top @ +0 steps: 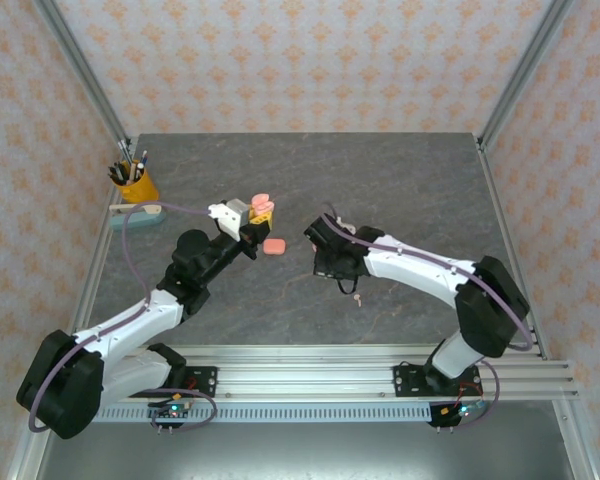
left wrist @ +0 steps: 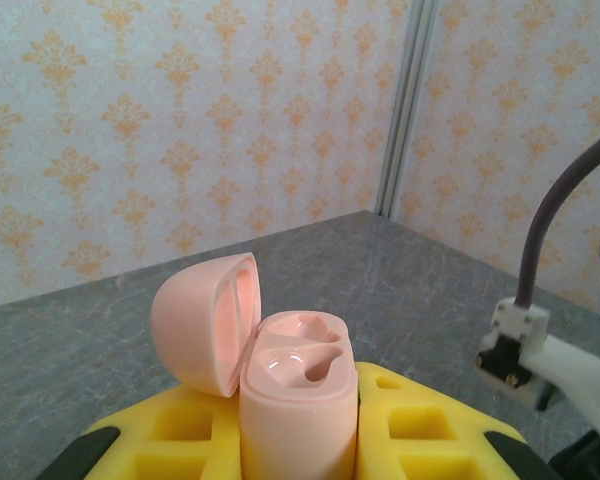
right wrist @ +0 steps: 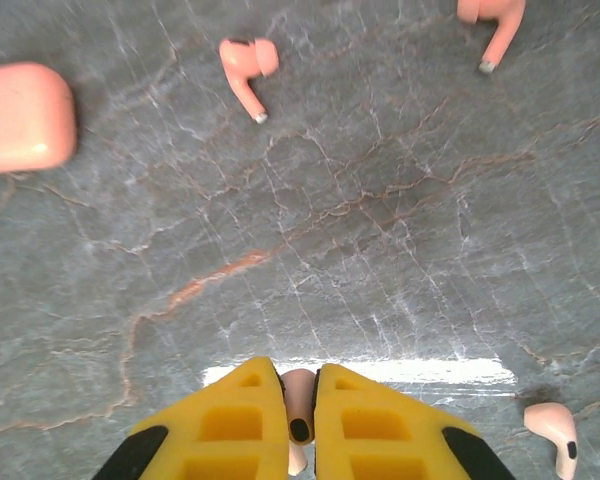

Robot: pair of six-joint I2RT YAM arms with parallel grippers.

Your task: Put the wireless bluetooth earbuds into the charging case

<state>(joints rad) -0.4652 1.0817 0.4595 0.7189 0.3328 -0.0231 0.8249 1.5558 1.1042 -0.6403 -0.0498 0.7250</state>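
One earbud [right wrist: 298, 408] pinched in right gripper [right wrist: 298, 374] | left gripper [left wrist: 298, 445] clamps open case [left wrist: 298, 365]

Closed case [right wrist: 20, 115] on table [right wrist: 380, 250], 3 earbuds [right wrist: 248, 70] beside it

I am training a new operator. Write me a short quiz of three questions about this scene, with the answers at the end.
1. True or false: the charging case held in the left gripper has its lid shut.
2. What is pinched in the right gripper? A) an earbud B) a pen C) a closed case
3. In the right wrist view, how many loose earbuds lie on the table?

Key:
1. False. The lid stands open.
2. A.
3. Three.
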